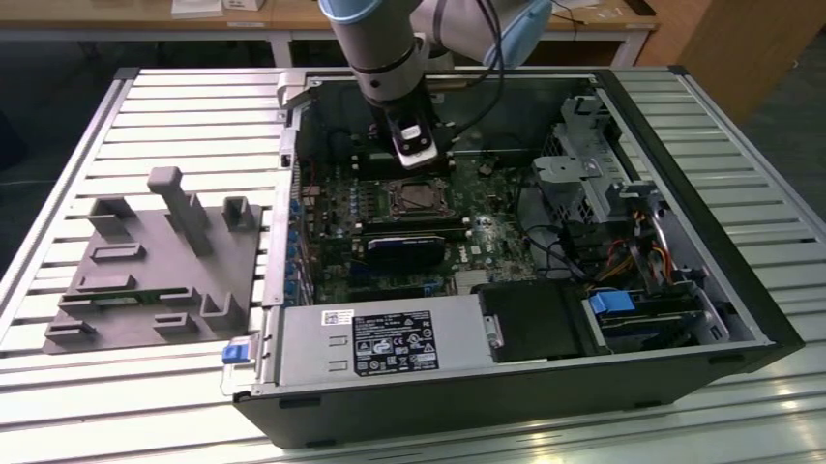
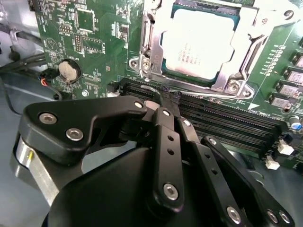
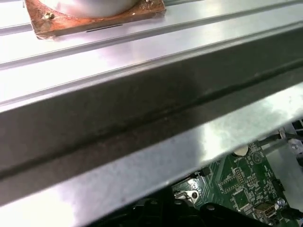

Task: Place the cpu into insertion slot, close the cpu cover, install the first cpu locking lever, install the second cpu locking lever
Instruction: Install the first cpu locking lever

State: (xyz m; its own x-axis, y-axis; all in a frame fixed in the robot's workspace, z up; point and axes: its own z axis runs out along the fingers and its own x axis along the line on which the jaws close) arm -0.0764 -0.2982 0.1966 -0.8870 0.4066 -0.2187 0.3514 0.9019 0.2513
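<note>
1. The computer case (image 1: 516, 387) lies open on the slatted metal surface (image 1: 155, 116), with the green motherboard (image 1: 336, 208) inside it
2. The case also holds a grey power supply box (image 1: 374, 338) along the near wall, a black block (image 1: 543, 319) just beside that box, and a metal drive cage (image 1: 581, 164) with loose cables on the exterior view's right
3. The insertion slot (image 1: 416, 197) sits on the upper middle of the motherboard, with the long black memory slots (image 2: 227, 123) just beside it
4. The cpu (image 2: 201, 40) lies in the insertion slot, silver top up and level
5. The cpu cover (image 2: 154, 38) lies flat around the cpu, so that the chip's top shows through its square cut-out
6. I cannot tell whether the locking levers are latched
7. The arm reaches down into the case; the gripper (image 2: 164, 100) hangs low over the board at the edge of the memory slots, just beside the cover's screwed corner
8. The gripper's fingers are drawn together at the tips, and nothing shows between them
9. A round coin battery (image 2: 69, 71) sits in its holder on the board, apart from the insertion slot
10. A grey fixture (image 1: 155, 261) with upright holders rests on the surface outside the case, on the exterior view's left; I cannot tell its contents
</note>
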